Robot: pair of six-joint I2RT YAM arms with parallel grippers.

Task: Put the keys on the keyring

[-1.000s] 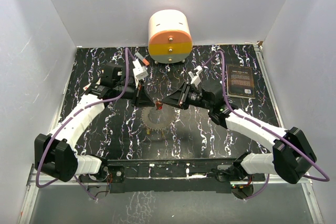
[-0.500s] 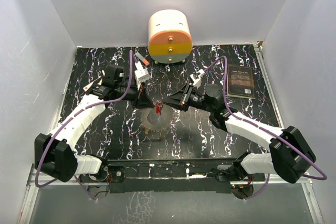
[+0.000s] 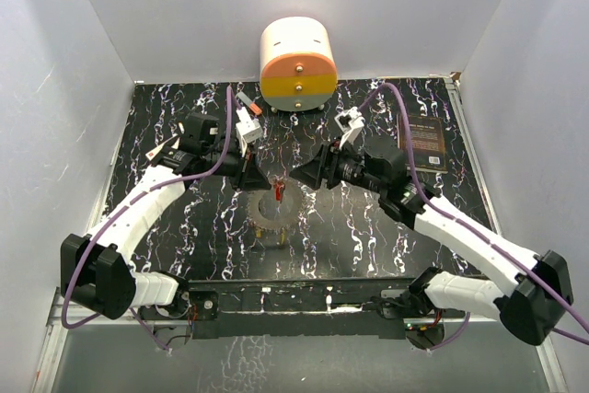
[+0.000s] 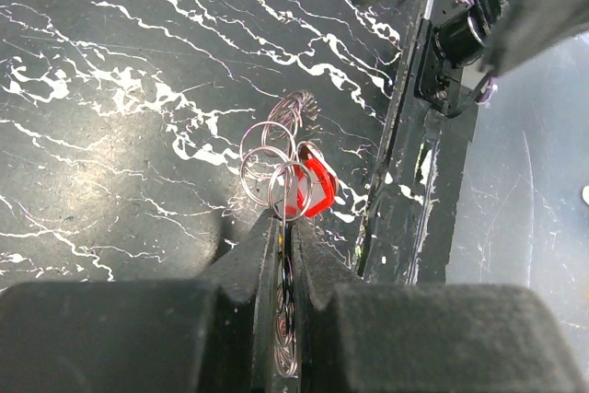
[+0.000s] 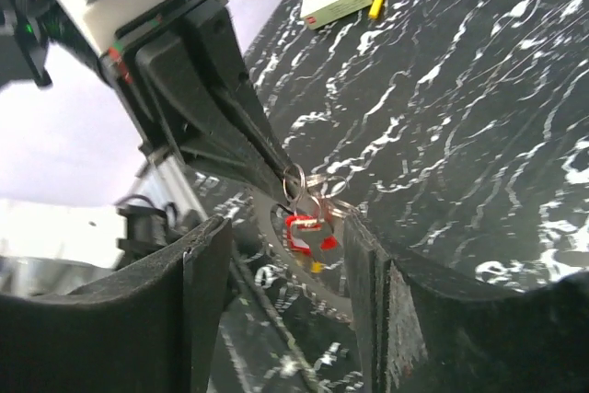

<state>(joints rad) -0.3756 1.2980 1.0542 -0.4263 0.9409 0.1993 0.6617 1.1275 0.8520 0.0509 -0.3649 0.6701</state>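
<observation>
Pinches the keyring (image 4: 267, 167), red key (image 4: 317, 186) hanging on it, in the clenched left tool (image 4: 283, 225) over the tabletop (image 4: 110, 135), with the right tool (image 5: 283, 225) released, jaws spread either side.

Robotics lab test booth: plain white walls (image 3: 184, 6), black marbled table (image 3: 354, 238), 2 mounted robot arms (image 3: 138, 209).

Cream-and-orange drawer unit (image 3: 297, 63) stands at the back edge. Dark card (image 3: 421, 143) lies right, on the marbled table (image 3: 156, 126).
</observation>
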